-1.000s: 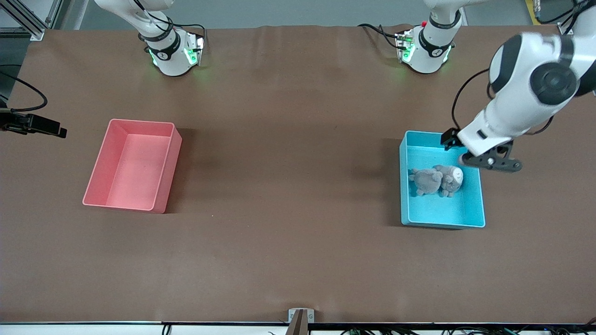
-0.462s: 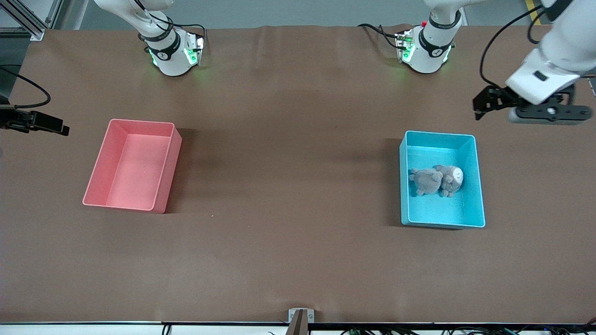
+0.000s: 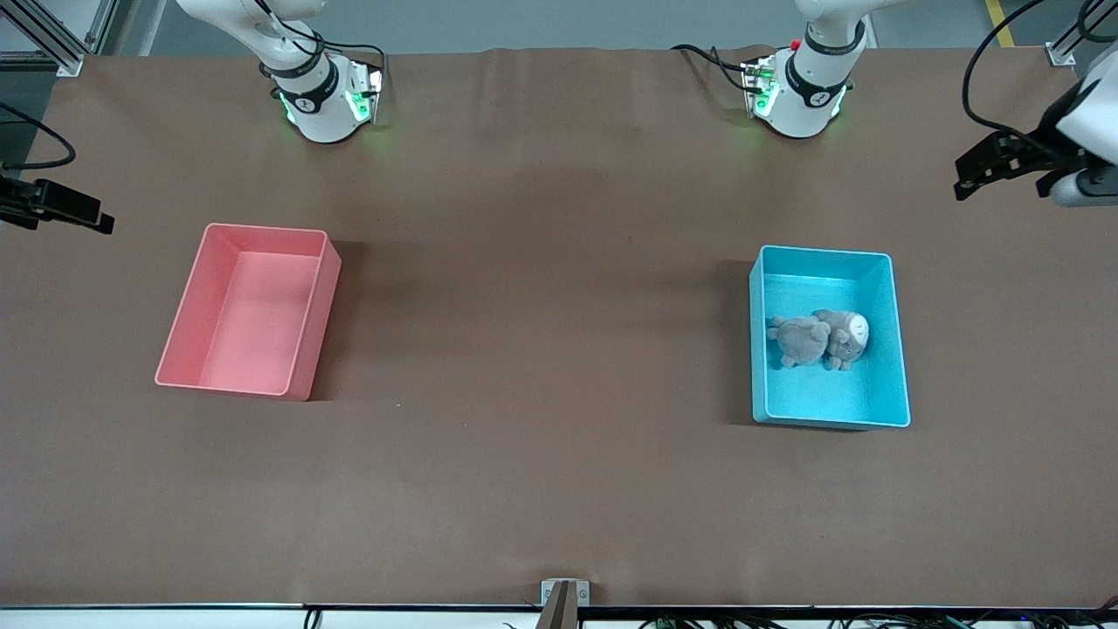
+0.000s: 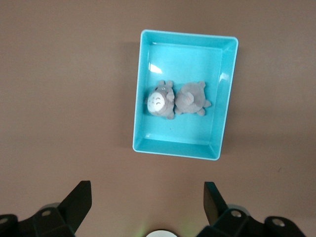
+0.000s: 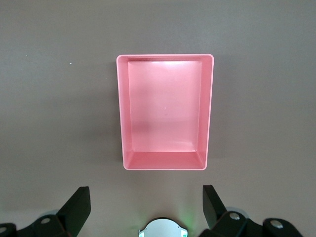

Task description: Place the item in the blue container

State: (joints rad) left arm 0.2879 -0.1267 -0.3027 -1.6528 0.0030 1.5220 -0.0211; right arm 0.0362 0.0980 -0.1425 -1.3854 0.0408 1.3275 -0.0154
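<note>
Two items point(image 3: 819, 339), both grey plushes, are lying in the blue container point(image 3: 900, 384). Both the left gripper point(image 4: 148, 205) and right gripper point(image 5: 145, 205) are hanging high, fingers spread wide, holding nothing.

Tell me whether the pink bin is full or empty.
Empty. The right wrist view looks straight down into the pink bin and shows only its bare floor; the front view agrees. The plushes lie in the blue bin.
</note>
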